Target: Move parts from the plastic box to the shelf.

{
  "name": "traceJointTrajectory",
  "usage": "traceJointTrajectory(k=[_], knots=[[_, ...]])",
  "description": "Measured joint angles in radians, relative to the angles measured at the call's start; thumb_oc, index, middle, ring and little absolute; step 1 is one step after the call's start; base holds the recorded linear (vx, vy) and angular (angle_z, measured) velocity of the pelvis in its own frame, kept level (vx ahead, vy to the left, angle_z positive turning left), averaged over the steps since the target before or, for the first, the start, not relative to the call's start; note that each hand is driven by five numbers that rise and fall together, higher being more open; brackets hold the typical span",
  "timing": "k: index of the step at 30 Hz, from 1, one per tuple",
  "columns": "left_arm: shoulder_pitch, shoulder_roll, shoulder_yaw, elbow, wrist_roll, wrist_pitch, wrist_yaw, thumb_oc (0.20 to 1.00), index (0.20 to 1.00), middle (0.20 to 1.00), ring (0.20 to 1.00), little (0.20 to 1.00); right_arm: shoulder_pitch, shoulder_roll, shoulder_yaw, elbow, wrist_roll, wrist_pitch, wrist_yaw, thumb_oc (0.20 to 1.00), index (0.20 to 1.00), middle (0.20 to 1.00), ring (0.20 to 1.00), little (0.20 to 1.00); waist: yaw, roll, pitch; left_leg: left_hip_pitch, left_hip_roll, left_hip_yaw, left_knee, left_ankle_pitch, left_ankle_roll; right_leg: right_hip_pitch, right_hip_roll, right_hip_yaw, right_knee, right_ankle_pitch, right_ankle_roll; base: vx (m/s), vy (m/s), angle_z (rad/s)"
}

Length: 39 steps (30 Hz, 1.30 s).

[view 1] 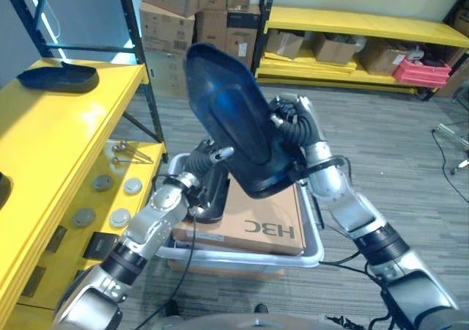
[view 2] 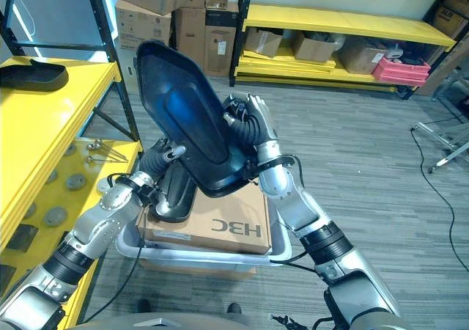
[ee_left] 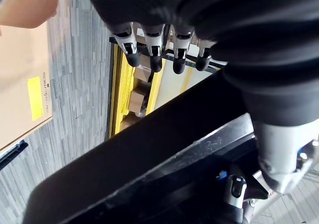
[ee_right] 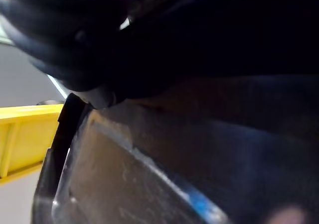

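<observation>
Fingers of right hand [view 2: 253, 128] clasp raised black part [view 2: 187, 117]; left hand [view 2: 157, 170] fingers relaxed beneath.

From the head we look down through 2 eye views set slightly apart, sharing the yellow shelf [view 1: 51, 132], the plastic box [view 1: 311, 253] and the raised black part [view 1: 234, 117]. Our 2 wrist views sit very close: the left one faces past its robot hand [ee_left: 154, 50], the right one against the part.

I see my right robot hand [view 2: 249, 125] raised with the forearm angled up, fingers hidden, and my left robot hand [view 1: 209, 161] lower, fingers straight.
</observation>
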Motion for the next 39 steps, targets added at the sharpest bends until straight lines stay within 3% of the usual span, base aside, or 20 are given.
traceJointTrajectory(k=[1,2,13,19,20,21,22,31,32,35,39], knots=[[0.0,-0.001,0.0,0.0,0.0,-0.005,-0.001,0.413,0.413,0.413,0.413,0.413,0.0,0.007,-0.003,0.0,0.027,0.003,0.01,0.2,0.2,0.2,0.2,0.2,0.0,0.0,0.0,0.0,0.0,0.0,0.0,0.0,0.0,0.0,0.0,0.0,0.0,0.0,0.0,0.0,0.0,0.0],[0.0,-0.002,0.0,-0.002,-0.001,-0.011,-0.001,0.2,0.2,0.2,0.2,0.2,0.0,0.012,-0.005,0.0,0.054,0.013,0.018,0.2,0.2,0.2,0.2,0.2,0.0,0.0,0.0,0.001,0.0,0.0,0.0,0.0,0.0,0.001,0.0,0.0,0.0,0.0,0.0,0.0,0.0,0.0],[0.011,-0.032,0.007,-0.027,-0.019,-0.073,0.114,0.2,0.2,0.2,0.2,0.2,0.055,0.142,0.012,0.003,0.235,0.036,0.036,0.2,0.2,0.2,0.2,0.2,0.023,0.021,-0.013,0.003,0.0,0.0,0.0,0.0,0.0,0.002,0.0,0.001,-0.003,0.0,0.0,0.0,0.0,0.0],[0.014,-0.004,0.007,-0.02,0.028,-0.097,0.126,0.2,0.2,0.2,0.2,0.2,0.075,0.153,0.042,0.003,0.334,0.03,0.076,0.2,0.2,0.2,0.2,0.2,0.049,0.018,-0.017,0.001,-0.002,-0.002,0.0,0.001,-0.001,0.002,-0.002,-0.001,0.0,0.001,0.001,0.0,0.043,0.01],[0.018,0.002,0.01,-0.02,0.035,-0.11,0.127,0.2,0.2,0.2,0.2,0.2,0.075,0.153,0.042,0.004,0.365,0.029,0.095,0.523,0.523,0.523,0.523,0.523,0.052,0.017,-0.019,0.001,-0.002,-0.002,0.0,0.001,-0.001,0.002,-0.002,-0.001,0.0,0.001,0.001,0.02,0.041,-0.01],[0.021,0.006,0.01,-0.02,0.047,-0.121,0.129,0.2,0.2,0.2,0.2,0.2,0.075,0.151,0.042,0.007,0.391,0.028,0.116,0.642,0.642,0.642,0.642,0.642,0.053,0.016,-0.02,0.002,-0.003,-0.002,0.0,0.001,-0.001,0.002,-0.002,-0.001,0.0,0.001,0.001,0.02,0.04,0.0],[0.022,0.01,0.011,-0.02,0.065,-0.13,0.131,0.2,0.2,0.2,0.2,0.2,0.076,0.145,0.043,0.007,0.425,0.023,0.139,1.0,1.0,1.0,1.0,1.0,0.054,0.016,-0.021,0.001,-0.003,-0.002,0.0,0.001,-0.001,0.002,-0.002,-0.001,0.0,0.001,0.001,0.02,0.054,0.0],[0.088,0.042,0.008,-0.024,0.276,-0.232,0.133,0.2,0.2,0.2,0.2,0.2,0.259,0.172,0.022,0.0,0.639,-0.106,0.282,1.0,1.0,1.0,1.0,1.0,0.047,0.001,-0.035,0.003,-0.013,0.0,0.0,0.0,0.001,0.0,-0.013,0.002,0.0,-0.001,0.001,0.01,0.126,-0.01],[0.098,0.045,0.013,-0.024,0.331,-0.254,0.152,0.2,0.2,0.2,0.2,0.2,0.32,0.187,-0.005,-0.019,0.681,-0.131,0.34,1.0,1.0,1.0,1.0,1.0,0.041,0.0,-0.035,0.002,-0.021,0.004,0.0,-0.001,0.002,-0.005,-0.021,0.007,-0.001,-0.004,0.004,0.02,0.138,-0.12],[0.125,0.062,0.103,-0.023,0.44,-0.312,0.211,0.2,0.2,0.2,0.2,0.2,0.454,0.205,-0.047,-0.09,0.716,-0.168,0.412,1.0,1.0,1.0,1.0,1.0,0.01,-0.017,-0.025,0.006,-0.03,0.019,0.0,-0.005,0.003,-0.017,-0.031,0.021,-0.005,-0.007,0.016,0.0,0.113,-0.16],[0.248,0.147,0.331,-0.02,0.528,-0.379,0.288,0.2,0.2,0.2,0.2,0.2,0.625,0.212,-0.293,0.006,0.669,-0.158,0.426,1.0,1.0,1.0,1.0,1.0,-0.016,-0.043,-0.009,0.006,-0.039,0.044,-0.001,-0.016,0.015,-0.03,-0.043,0.056,0.0,0.006,0.019,-0.03,-0.021,-0.16]])
